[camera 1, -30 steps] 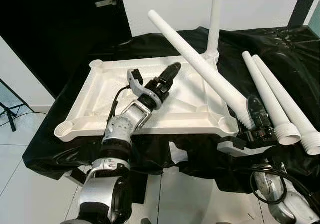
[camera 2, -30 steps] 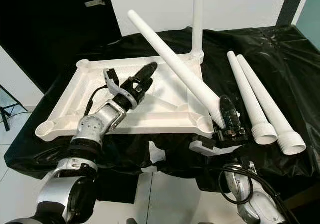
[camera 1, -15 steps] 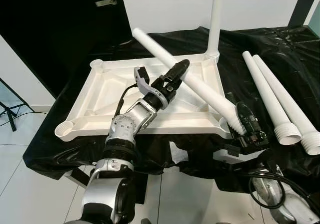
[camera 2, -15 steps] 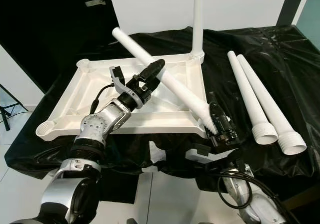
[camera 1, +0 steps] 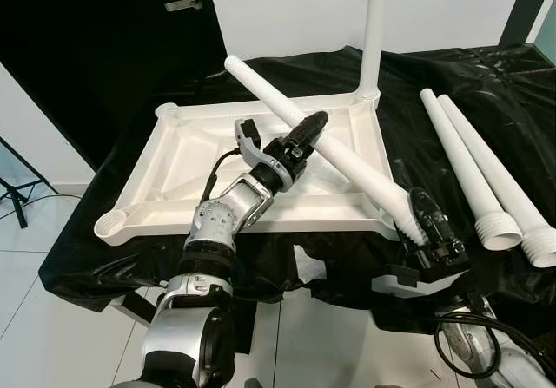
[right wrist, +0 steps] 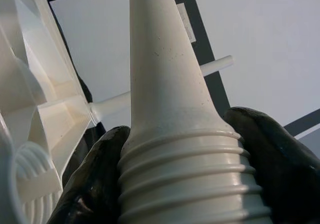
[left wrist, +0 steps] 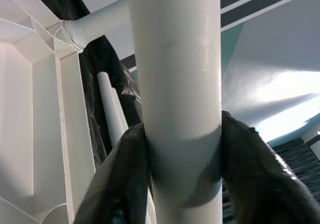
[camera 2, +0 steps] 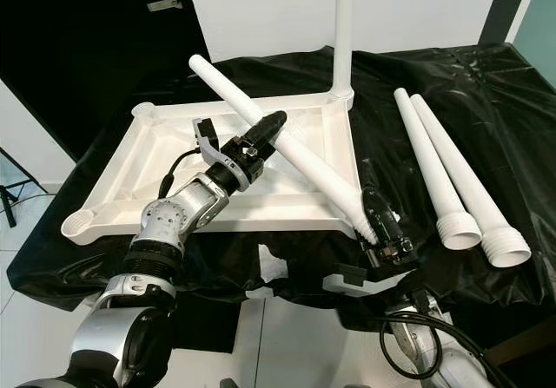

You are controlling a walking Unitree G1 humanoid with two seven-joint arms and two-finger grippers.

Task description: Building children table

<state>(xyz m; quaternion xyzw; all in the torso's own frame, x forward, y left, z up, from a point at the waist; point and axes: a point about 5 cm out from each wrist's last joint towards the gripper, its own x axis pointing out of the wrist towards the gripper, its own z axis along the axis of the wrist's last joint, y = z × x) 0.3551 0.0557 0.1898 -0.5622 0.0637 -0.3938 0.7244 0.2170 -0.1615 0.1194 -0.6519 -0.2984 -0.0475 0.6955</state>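
Observation:
An upturned white tabletop (camera 1: 165, 175) lies on a black sheet. One white leg (camera 1: 373, 32) stands upright in its far right corner. A second leg (camera 1: 356, 164) slants low across the tabletop. My left gripper (camera 1: 308, 132) is shut on the middle of its shaft; in the left wrist view the black fingers (left wrist: 120, 179) clasp the shaft (left wrist: 175, 83). My right gripper (camera 1: 426, 223) is shut on its threaded end (right wrist: 185, 169), just off the tabletop's near right corner. Two loose legs (camera 1: 460, 167) lie side by side on the right.
Open round sockets show at the tabletop's near left corner (camera 1: 111, 226) and far left corner (camera 1: 165, 108). The black sheet (camera 1: 486, 75) hangs over the front edge. A dark door (camera 1: 104, 41) is behind on the left, with pale floor (camera 1: 35, 266) below.
The held leg's far end has dropped and swung left, now lying lower across the tabletop. My left gripper moved slightly, staying level, and shut on the shaft. The right gripper moved nearer with the threaded end.

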